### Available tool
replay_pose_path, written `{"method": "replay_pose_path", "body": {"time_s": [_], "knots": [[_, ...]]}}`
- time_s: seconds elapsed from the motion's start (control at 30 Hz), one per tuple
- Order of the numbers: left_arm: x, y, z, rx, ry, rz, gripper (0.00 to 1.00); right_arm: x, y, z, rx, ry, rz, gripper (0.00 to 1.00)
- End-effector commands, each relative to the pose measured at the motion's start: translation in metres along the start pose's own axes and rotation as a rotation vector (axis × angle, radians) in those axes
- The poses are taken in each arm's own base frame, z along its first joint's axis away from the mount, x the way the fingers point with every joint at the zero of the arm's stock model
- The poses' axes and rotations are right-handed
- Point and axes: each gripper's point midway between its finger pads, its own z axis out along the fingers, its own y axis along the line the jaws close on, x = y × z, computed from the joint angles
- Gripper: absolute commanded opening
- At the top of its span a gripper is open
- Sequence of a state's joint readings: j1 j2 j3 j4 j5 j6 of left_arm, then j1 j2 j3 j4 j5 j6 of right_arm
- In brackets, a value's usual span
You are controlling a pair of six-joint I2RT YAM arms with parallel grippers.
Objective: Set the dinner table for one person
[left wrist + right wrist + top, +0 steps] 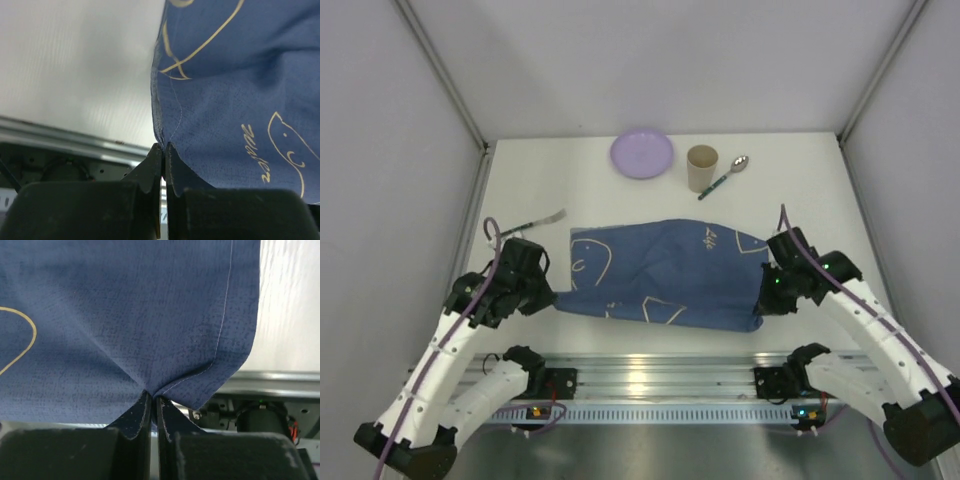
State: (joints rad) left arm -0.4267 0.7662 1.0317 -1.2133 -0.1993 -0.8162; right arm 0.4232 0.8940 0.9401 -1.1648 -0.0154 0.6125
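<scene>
Left gripper [163, 147] and right gripper [152, 395] each pinch closed on a near corner of the blue cloth [665, 275], which lies mid dinner table [820, 200]. Plate [642, 154], cup [702, 167] and spoon [725, 178] sit beyond it; fork [535, 222] is at far left.

Woven blue cloth mat [665, 275], matt, fine visible weave, pale stitched hem and printed cream lines. White dinner table [570, 190], smooth, matt, faint streaky grain up close. Bare, brightly reflective metal on ribbed aluminium rail [660, 375]. Plastic-looking lilac plate [642, 154], soft sheen. Dull, paper-like tan cup [702, 168]. Shiny metal bowl on spoon [738, 164]. Matt black plastic on left gripper [164, 150] and right gripper [152, 400], slightly scuffed at the edges. Glossy white plastic on arm shells [875, 325].
</scene>
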Motion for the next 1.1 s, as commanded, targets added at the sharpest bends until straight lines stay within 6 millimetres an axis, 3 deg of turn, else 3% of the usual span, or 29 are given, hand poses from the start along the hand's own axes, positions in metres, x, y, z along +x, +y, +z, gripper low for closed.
{"method": "replay_pose_path", "body": {"time_s": [0.0,0.1,0.13,0.17,0.27,0.3,0.33,0.5,0.57,0.67,0.77,0.9,0.97,1.0,1.07], "knots": [[0.034,0.022,0.013,-0.068,0.093,-0.087,0.00,0.036,-0.001,0.032,-0.037,0.150,0.052,0.00],[0.057,0.032,0.019,-0.106,0.170,-0.122,0.00,0.065,-0.008,0.047,-0.020,0.282,0.061,0.01],[0.062,0.036,0.021,-0.119,0.188,-0.125,0.01,0.069,-0.012,0.048,-0.005,0.301,0.057,0.18],[0.066,0.038,0.021,-0.128,0.201,-0.126,0.22,0.073,-0.015,0.048,0.008,0.318,0.050,0.31],[0.067,0.036,0.018,-0.120,0.215,-0.137,0.64,0.063,-0.019,0.041,0.035,0.287,0.015,0.68],[0.062,0.030,0.014,-0.100,0.202,-0.146,0.93,0.057,-0.017,0.037,0.035,0.268,-0.002,0.70],[0.058,0.026,0.012,-0.090,0.195,-0.151,0.98,0.049,-0.016,0.032,0.038,0.239,-0.013,0.71],[0.025,0.004,0.009,-0.058,0.125,-0.122,0.98,-0.019,0.018,-0.009,-0.040,0.022,-0.063,0.72],[0.016,-0.007,0.022,-0.063,0.122,-0.097,0.98,-0.045,0.030,-0.022,-0.059,-0.064,-0.074,0.73],[0.004,-0.023,0.045,-0.058,0.115,-0.044,0.98,-0.074,0.032,-0.022,-0.009,-0.138,-0.077,0.76],[-0.006,-0.040,0.067,-0.023,0.095,-0.037,0.96,-0.101,0.016,0.000,0.101,-0.171,-0.046,0.77],[0.002,-0.059,0.093,0.004,0.172,-0.017,0.94,-0.132,-0.019,0.048,0.195,-0.097,0.057,0.76],[0.005,-0.060,0.099,0.001,0.195,-0.005,0.93,-0.149,-0.037,0.061,0.193,-0.085,0.131,0.73],[0.008,-0.059,0.101,-0.004,0.208,0.000,0.92,-0.150,-0.044,0.077,0.206,-0.040,0.149,0.73],[0.010,-0.057,0.106,-0.009,0.214,0.015,0.92,-0.160,-0.056,0.089,0.220,-0.019,0.177,0.72]]}}
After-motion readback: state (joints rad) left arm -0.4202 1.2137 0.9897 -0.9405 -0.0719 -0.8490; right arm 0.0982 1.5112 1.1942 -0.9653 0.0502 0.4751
